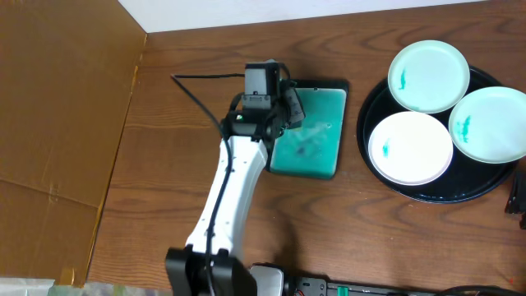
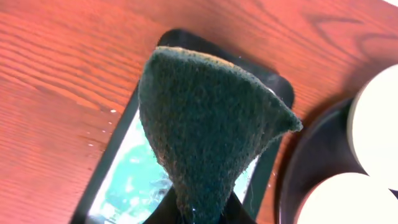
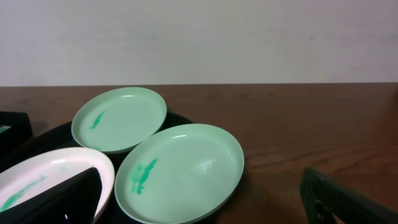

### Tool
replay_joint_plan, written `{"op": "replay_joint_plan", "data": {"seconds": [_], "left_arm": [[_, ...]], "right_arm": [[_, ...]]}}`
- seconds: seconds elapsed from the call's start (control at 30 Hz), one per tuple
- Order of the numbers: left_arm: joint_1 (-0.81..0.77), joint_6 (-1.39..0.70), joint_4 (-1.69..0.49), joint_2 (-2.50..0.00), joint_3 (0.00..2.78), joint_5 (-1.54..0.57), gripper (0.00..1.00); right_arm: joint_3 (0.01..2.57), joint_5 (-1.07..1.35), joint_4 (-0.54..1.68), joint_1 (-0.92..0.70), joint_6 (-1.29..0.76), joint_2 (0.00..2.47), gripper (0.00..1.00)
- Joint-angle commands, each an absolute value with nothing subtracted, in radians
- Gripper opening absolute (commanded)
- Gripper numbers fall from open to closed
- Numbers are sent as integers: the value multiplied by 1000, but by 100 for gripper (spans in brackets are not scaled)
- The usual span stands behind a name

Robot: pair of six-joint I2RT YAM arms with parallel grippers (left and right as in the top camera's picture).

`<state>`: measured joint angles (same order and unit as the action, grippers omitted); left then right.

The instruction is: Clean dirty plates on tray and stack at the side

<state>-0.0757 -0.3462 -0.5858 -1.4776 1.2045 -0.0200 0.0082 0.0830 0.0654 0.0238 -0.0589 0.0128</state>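
Nearest, at the right edge of the table, the right gripper (image 3: 202,208) waits with its jaws spread wide and nothing between them, low and just beside the tray (image 1: 427,196), probably parked there so it can take a plate once wiping starts. Further in, at the middle of the table, the left gripper (image 1: 289,111) is clamped tight on 1 end of a dark green scouring sponge (image 2: 205,124), which fans out from the pinch over the rectangular dish (image 1: 329,168); the dish's teal inside looks wet, so the sponge is likely there to be soaked. I cannot tell whether it touches the dish. To the right, well apart from the sponge, the plates (image 1: 411,148) lie close together on the black tray, 3 in all, each marked with a teal smear (image 3: 144,172). None is stacked at the side, so cleaning has not begun; the far plate (image 1: 428,76) overhangs the tray's rim.
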Motion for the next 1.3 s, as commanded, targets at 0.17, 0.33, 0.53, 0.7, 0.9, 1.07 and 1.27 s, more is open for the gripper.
{"op": "replay_joint_plan", "data": {"seconds": [0.17,0.33,0.53,0.7,0.9,1.07,1.27], "left_arm": [[-80,-402,-546,-1702,1126,-15,7],[-80,-385,-615,-1569,1191,-17,7],[-82,-371,-606,-1372,1196,-17,7],[-90,-372,-619,-1405,1170,-15,7],[-102,-368,-472,-1631,1071,-15,7],[-102,-367,-512,-1666,1129,-18,7],[-103,-360,-556,-1483,1162,-18,7]], "right_arm": [[6,90,67,17,-47,11,99],[5,90,67,17,-47,11,99],[6,90,67,17,-47,11,99],[6,90,67,17,-47,11,99],[5,90,67,17,-47,11,99],[6,90,67,17,-47,11,99],[6,90,67,17,-47,11,99]]}}
